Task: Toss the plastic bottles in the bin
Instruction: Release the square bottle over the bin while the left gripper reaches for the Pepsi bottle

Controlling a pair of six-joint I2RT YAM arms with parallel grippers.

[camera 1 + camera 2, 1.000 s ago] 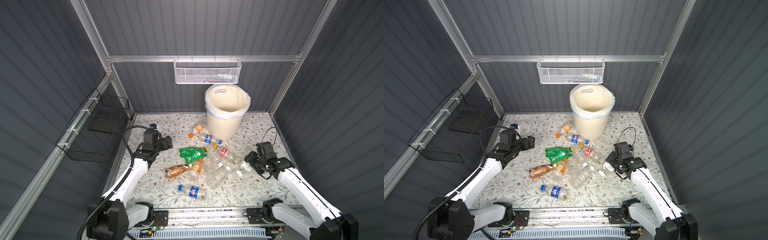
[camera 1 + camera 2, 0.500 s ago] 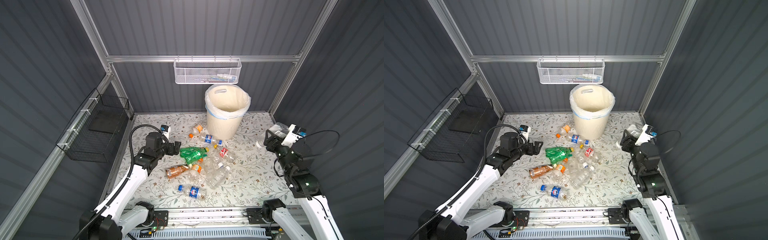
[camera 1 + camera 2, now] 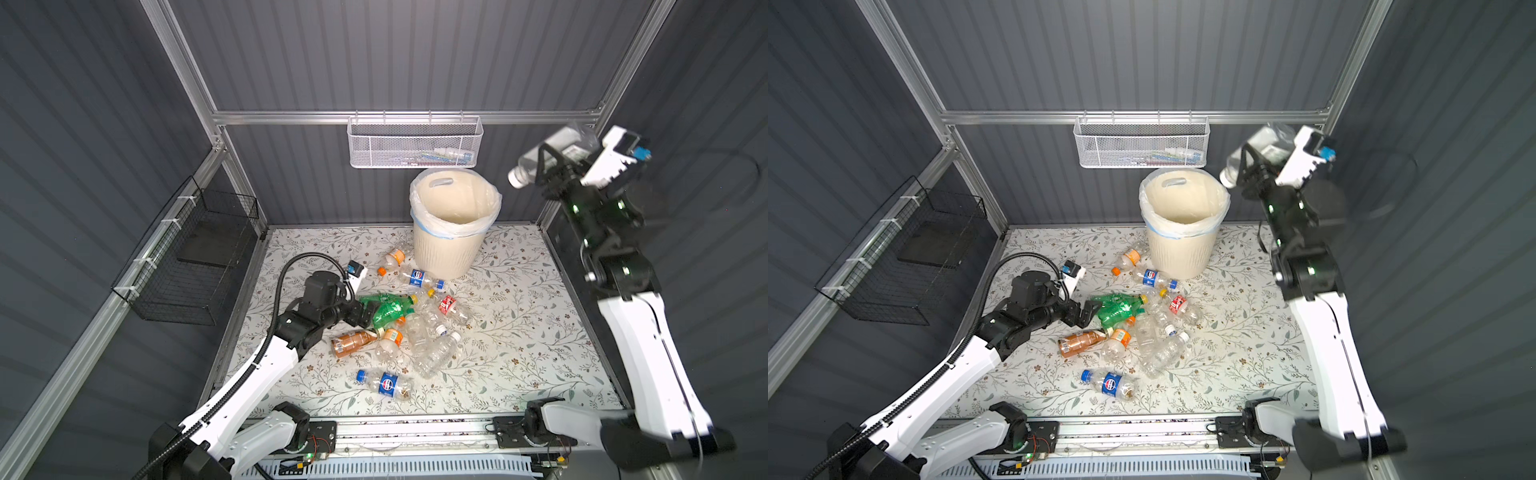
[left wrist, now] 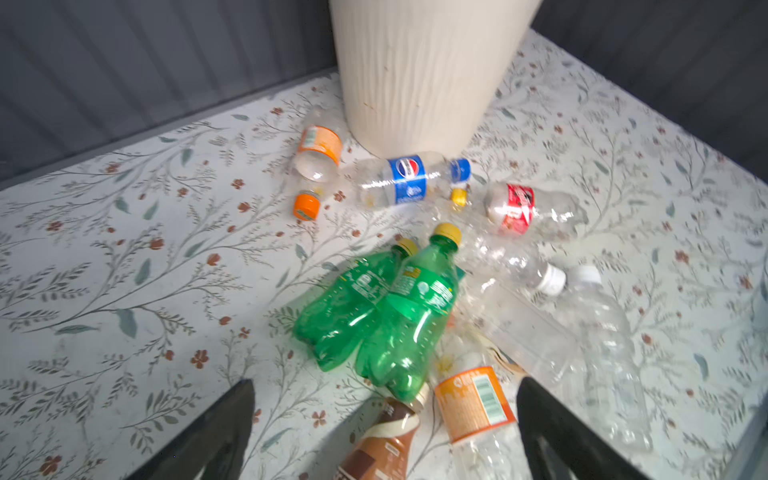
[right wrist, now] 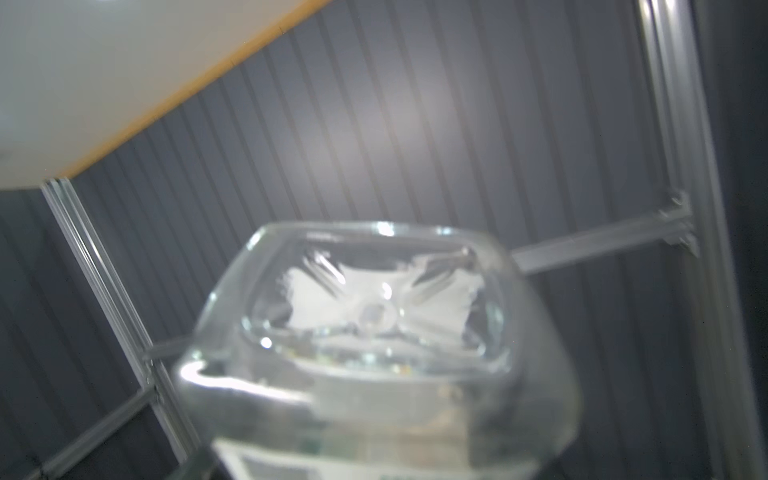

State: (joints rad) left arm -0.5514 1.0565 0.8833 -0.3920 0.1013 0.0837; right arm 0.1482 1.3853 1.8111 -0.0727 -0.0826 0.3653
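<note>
Nearest the front rail (image 3: 415,424), 1 blue-label bottle (image 3: 384,382) lies alone. Behind it the pile of plastic bottles (image 3: 419,332) waits on the table (image 3: 519,332). The left gripper (image 3: 368,312) has advanced to the 2 green bottles (image 3: 390,305), its jaws spread wide with nothing between them. Farther back, the right gripper (image 3: 548,164) has risen from the table and pinches 1 clear bottle (image 3: 571,141), cap down, high beside the bin (image 3: 440,253) and not yet over its opening. It probably must go left, and the mesh basket (image 3: 415,145) hangs close above the rim.
</note>
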